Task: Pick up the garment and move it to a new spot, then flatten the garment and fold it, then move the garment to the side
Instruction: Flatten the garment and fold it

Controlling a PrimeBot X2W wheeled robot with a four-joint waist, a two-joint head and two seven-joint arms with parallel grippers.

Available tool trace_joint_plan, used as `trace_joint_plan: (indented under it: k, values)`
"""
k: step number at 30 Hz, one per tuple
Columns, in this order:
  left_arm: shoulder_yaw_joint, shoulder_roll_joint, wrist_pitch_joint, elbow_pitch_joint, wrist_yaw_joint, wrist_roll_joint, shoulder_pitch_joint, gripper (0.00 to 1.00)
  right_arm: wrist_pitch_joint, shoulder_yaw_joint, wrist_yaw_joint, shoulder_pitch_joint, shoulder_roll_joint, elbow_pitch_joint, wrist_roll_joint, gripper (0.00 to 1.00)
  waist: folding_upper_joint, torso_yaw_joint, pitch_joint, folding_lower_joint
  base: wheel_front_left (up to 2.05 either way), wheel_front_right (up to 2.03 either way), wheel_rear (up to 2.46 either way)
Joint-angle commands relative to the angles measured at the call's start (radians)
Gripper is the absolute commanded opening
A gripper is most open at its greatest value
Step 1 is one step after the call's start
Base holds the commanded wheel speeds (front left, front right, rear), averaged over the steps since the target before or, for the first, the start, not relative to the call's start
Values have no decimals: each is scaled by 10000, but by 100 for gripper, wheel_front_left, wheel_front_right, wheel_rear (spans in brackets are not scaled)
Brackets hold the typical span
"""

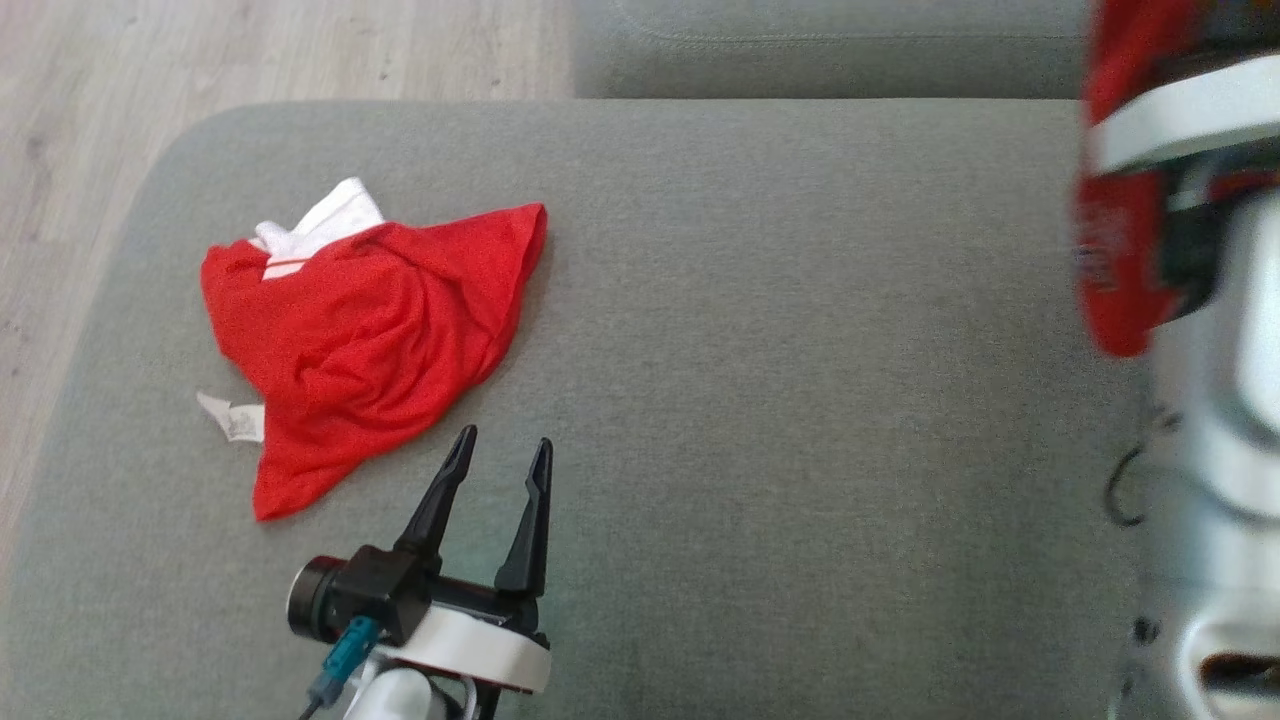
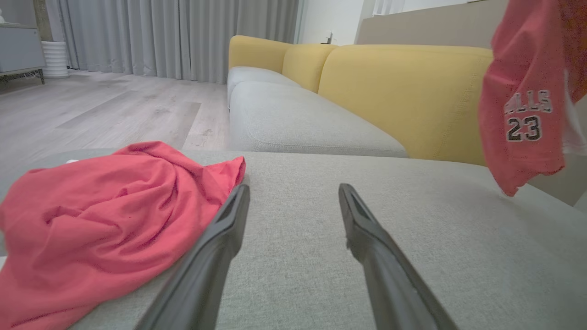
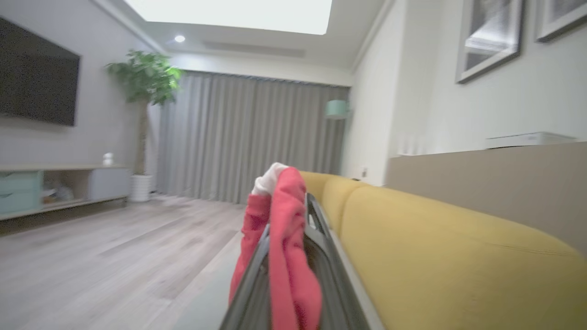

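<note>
A pale wood-plank floor (image 1: 280, 50) borders the left edge of a broad grey woven-fabric cushion (image 1: 800, 350), where a crumpled red cloth top with a white neck band (image 1: 370, 330) lies in a heap near the rounded corner, a small white care label (image 1: 232, 418) sticking out from under its lower left side. Just to the right of the heap's lower tail, the left gripper (image 1: 504, 440) hovers low over the cushion, its two long dark fingers spread wide apart with nothing between them; in the left wrist view one finger (image 2: 220, 238) sits right beside the edge of the heap, and contact cannot be made out. Bare grey fabric stretches across the middle, with a mustard-yellow upholstered sofa back (image 2: 403, 91) behind. At the far right, the red shorts printed with white lettering and the number 23 (image 2: 523, 119) hang in the air, lifted clear of the cushion and blurred in the head view (image 1: 1115, 270). The right gripper (image 3: 298, 206) has its fingers closed tight on a fold of those shorts (image 3: 286, 256), the cloth draped over them
</note>
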Motion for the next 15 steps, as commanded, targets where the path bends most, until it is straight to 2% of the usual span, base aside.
trace_joint_plan:
  k: [1,4,7,8,9,12,15]
  values:
    - [295,-36,-124,-355,64,-88,-208,100,197,740,69,20,22,-287,178,0,0,136,107,1,0,0,0]
    - [187,-37,-124,-350,74,-158,-296,100,398,2415,69,642,22,195,729,0,0,371,292,1,0,0,0]
    - [22,-37,-124,-272,60,-218,-441,100,375,4091,69,1288,22,1239,1165,0,0,634,471,1,0,0,0]
    - [-37,-38,-124,-238,56,-236,-492,100,260,4549,69,1458,22,1633,1308,16,0,719,509,1,0,0,0]
    - [-95,-38,-124,-202,56,-256,-539,100,127,5065,69,1600,22,2050,1400,100,0,809,535,1,0,0,0]
    - [-246,-38,-124,-112,89,-316,-641,100,-128,6404,69,1887,22,3160,1779,100,0,1044,567,1,0,0,0]
    - [-262,-38,-124,-81,136,-348,-692,100,-518,7024,69,1888,22,3629,2280,100,0,1113,594,1,0,0,0]
